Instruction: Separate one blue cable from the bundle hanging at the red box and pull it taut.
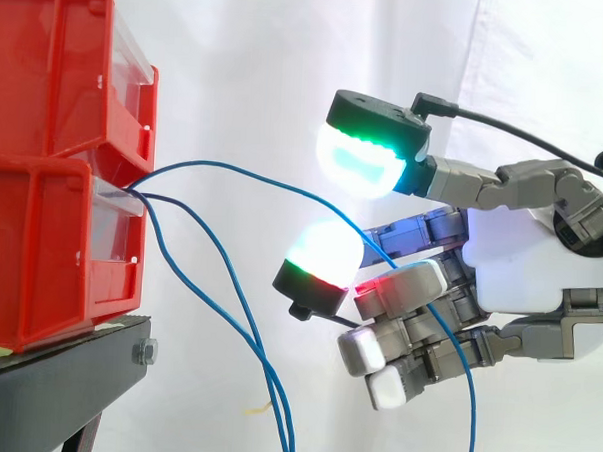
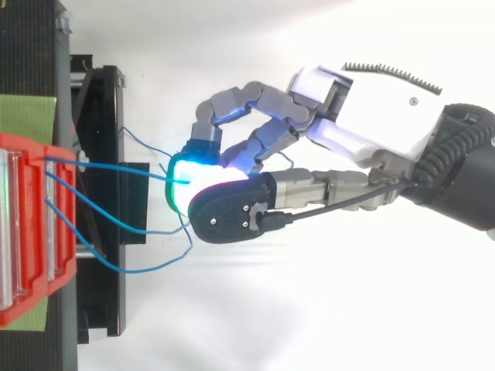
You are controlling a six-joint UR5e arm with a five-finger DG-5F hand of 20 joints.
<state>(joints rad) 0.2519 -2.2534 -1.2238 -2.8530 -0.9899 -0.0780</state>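
One blue cable (image 1: 216, 163) arcs slack from the red box (image 1: 54, 165) into the hand (image 1: 525, 261), fingers (image 1: 404, 281) not yet closed on it. We should grip it firmly and pull straight away from the box.

A black stand (image 1: 69, 381) carries two red bins. The lower bin (image 1: 40, 255) rests on a green sheet (image 2: 27, 116) spread over the stand's top, and the upper bin (image 1: 48, 65) is stacked on it.
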